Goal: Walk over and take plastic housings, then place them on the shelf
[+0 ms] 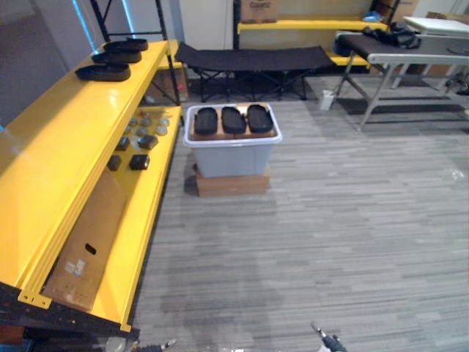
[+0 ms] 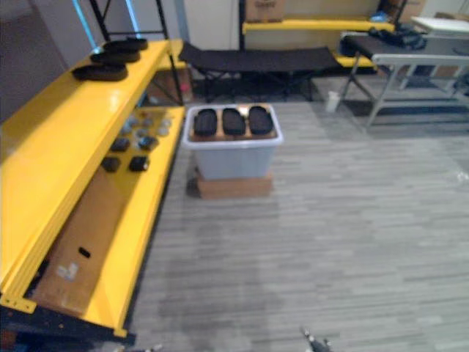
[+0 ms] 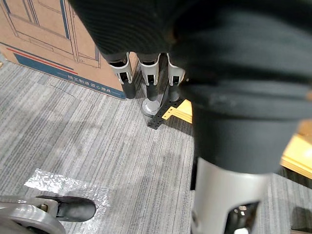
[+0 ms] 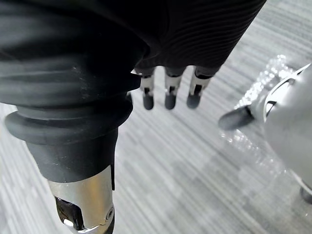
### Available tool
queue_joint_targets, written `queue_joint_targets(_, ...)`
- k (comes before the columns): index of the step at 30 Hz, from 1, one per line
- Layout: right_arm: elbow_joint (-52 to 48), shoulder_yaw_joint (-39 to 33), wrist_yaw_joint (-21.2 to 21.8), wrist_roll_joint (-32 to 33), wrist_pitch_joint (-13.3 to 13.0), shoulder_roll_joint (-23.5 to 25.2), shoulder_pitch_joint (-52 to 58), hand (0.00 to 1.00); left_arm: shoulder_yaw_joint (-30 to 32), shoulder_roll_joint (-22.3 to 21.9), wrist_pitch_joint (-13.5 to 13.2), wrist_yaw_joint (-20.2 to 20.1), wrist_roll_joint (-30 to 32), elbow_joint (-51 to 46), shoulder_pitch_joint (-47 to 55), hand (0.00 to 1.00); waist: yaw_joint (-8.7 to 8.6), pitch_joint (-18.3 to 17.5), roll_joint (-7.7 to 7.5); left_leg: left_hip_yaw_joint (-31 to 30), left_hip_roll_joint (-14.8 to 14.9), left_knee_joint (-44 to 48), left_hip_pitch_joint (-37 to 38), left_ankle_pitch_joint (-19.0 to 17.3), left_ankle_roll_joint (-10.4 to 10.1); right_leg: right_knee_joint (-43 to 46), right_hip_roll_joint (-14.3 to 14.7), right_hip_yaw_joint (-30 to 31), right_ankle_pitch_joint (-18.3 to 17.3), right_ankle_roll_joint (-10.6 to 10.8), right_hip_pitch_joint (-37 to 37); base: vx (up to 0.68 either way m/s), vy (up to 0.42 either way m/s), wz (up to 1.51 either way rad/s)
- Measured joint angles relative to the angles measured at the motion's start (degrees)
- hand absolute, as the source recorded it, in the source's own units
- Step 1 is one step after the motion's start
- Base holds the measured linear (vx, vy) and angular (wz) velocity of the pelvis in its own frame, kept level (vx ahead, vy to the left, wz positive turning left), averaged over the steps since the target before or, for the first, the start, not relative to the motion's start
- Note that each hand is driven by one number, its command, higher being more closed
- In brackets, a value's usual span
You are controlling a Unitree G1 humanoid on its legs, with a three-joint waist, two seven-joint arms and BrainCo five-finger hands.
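Okay, left hand (image 3: 151, 82) and right hand (image 4: 169, 95) hang straight-fingered, empty; three plastic housings (image 1: 233, 119) lie on the grey bin (image 1: 233, 160) beside the yellow shelf (image 1: 80, 139), so walk in crooked and I'd bump that bin, spilling them.

Print on cardboard box (image 3: 48, 44) illegible

From the head, our two eye views look forward and down from high over the grey floor (image 1: 330, 220). They stand well back from the grey bin (image 1: 233, 158), with the yellow shelf (image 1: 66, 154) along the left. Both share that whole scene, barely offset. Our left wrist view looks from very close along the left hand (image 3: 151, 78) down at the floor, facing a cardboard box (image 3: 44, 39). Our right wrist view looks equally close past the right hand (image 4: 170, 90) at the floor.
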Motion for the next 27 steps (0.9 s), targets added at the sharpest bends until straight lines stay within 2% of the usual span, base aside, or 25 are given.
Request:
queue_joint_targets(7, 1.2, 0.0, 0.0, 1.1, 0.0, -0.1, 0.0, 0.0, 0.2, -0.2, -0.6, -0.8, -0.1, 0.6, -0.2, 0.0, 0.1, 0.1, 0.19, 0.0, 0.1, 0.0, 0.0, -0.1, 0.1, 0.0, 0.1, 0.0, 0.0, 0.0, 0.0, -0.04, -0.016, 0.0)
queue_joint_targets(19, 1.2, 0.0, 1.6, 1.0, 1.1, -0.2, 0.5, 0.0, 0.0, 0.1, -1.5, -4.5, -0.1, 0.8, 0.1, 0.0, 0.53, 0.3, 0.0, 0.1, 0.0, 0.1, 1.0, -0.1, 0.1, 0.3, 0.0, 0.4, -0.1, -0.1, 0.8, -0.04, -0.012, 0.0)
queue_joint_targets(22, 1.2, 0.2, 1.6, 0.9, 1.1, -0.8, -0.8, 0.0, -0.6, 0.2, -1.5, -4.7, -0.2, 0.5, -0.5, 0.0, 1.09, 1.1, 0.19, 0.1, 0.1, 0.2, -1.4, 0.2, 0.5, 2.4, -0.2, 0.8, -0.2, -0.3, -2.7, -0.1, 0.004, -0.04)
queue_joint_targets(24, 0.8, 1.0, 1.5, 1.0, 0.9, -1.0, -2.4, 0.0, -0.8, 0.3, -1.5, -4.7, -0.7, 0.5, -1.8, 0.0, 1.34, 2.8, 0.14, 0.3, 0.1, 0.1, -4.0, 0.5, 0.6, 4.6, -0.5, 1.2, -1.0, -0.9, -6.3, -0.1, 0.02, -0.03)
queue_joint_targets(27, 0.1, 1.9, 1.5, 1.1, 0.8, -0.8, -3.2, 0.0, -1.9, 0.7, -1.5, -4.7, -1.9, 0.4, -2.9, 0.0, 2.21, 4.6, -0.53, 1.5, 0.4, 0.1, -5.7, 0.5, 0.8, 5.9, -0.6, 2.2, -1.3, -0.9, -9.0, -0.04, 0.014, -0.08)
